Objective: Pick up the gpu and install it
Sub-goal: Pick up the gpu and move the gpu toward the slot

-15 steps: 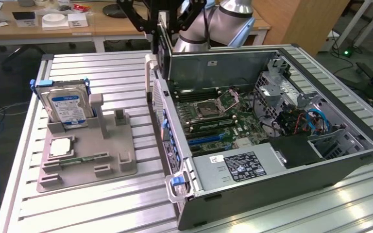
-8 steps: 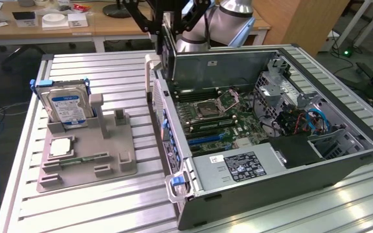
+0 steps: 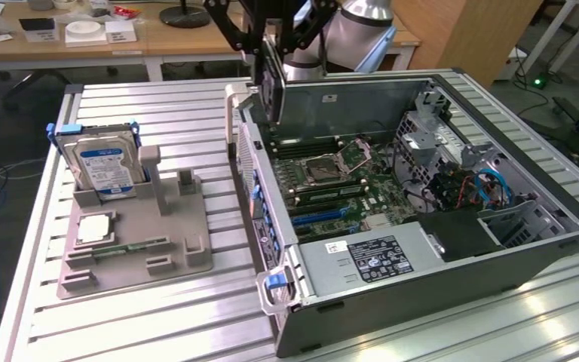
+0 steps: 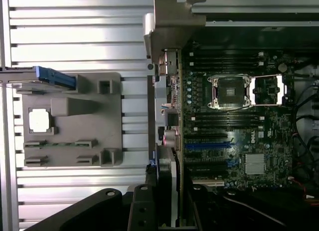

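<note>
The gpu (image 3: 272, 79): clamped between the fingers (image 4: 149, 201) of the gripper (image 3: 271, 47), which are closed on its upper part. The card hangs upright and edge-down in the air, clear of every surface. In the wrist view the gpu (image 4: 173, 191) shows edge-on as a slim pale strip between the dark fingers. Position: above the rear wall of the open computer case (image 3: 531, 249), at the corner toward the exterior view's left, over the edge of the motherboard (image 3: 340, 181). Nearby inside the case: the blue expansion slots (image 4: 209, 146) and, further along the board, the open processor socket (image 4: 232, 91). Outside the case, well apart: a grey fixture tray (image 3: 129, 249) on the ribbed tabletop (image 3: 148, 324), carrying a hard drive (image 3: 103, 166) stood upright and a narrow green memory stick (image 3: 133, 246). Step in hand, by judgement: pick-up done, carry over the case under way, card not yet seated. Requirement for seating, by judgement: card edge lined up lengthwise with a slot, metal bracket against the rear wall, a straight descent.
</note>
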Tool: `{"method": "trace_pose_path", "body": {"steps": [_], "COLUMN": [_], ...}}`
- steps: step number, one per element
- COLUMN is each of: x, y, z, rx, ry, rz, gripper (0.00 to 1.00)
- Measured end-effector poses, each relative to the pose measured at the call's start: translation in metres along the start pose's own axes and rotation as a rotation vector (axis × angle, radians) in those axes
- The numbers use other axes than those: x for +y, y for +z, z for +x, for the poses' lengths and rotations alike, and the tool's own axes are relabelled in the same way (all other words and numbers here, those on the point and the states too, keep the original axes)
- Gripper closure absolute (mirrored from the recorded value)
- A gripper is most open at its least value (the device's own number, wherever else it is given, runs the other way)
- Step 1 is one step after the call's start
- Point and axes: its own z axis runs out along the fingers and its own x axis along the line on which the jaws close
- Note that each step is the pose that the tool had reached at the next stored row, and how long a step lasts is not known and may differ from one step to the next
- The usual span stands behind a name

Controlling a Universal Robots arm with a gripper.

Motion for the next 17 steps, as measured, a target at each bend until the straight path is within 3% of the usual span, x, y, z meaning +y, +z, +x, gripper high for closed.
{"method": "trace_pose_path", "body": {"steps": [17], "x": [0.0009], "y": [0.0041], "z": [-0.026], "rx": [0.0], "ry": [0.0], "rz": [0.0004], "gripper": [0.72]}}
